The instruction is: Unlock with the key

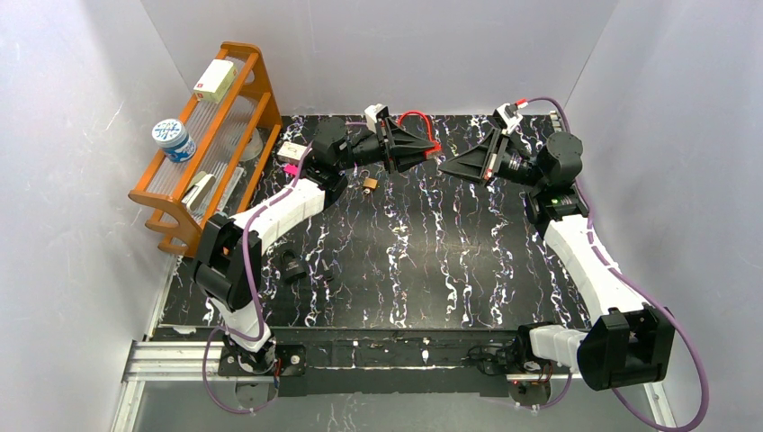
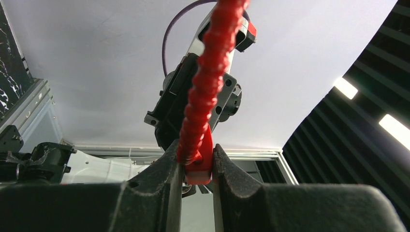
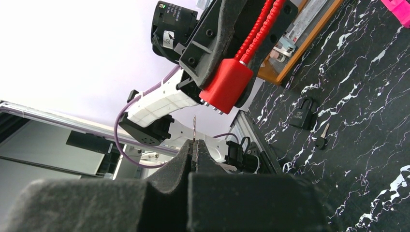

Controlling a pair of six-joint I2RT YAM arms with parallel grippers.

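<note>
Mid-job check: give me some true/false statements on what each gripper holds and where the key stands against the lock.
The left gripper has its jaws shut on the red cable lock. True.
The right gripper is open and empty. False: its jaws pinch a key.
The key is already inserted in the red cable lock. False: its tip shows bare, short of the lock.
A black padlock lies on the table. True.

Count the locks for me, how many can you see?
3. A red cable lock in the left end effector, a black padlock on the table beside the left arm, a small brass padlock farther back by that arm. Others may be hidden.
</note>
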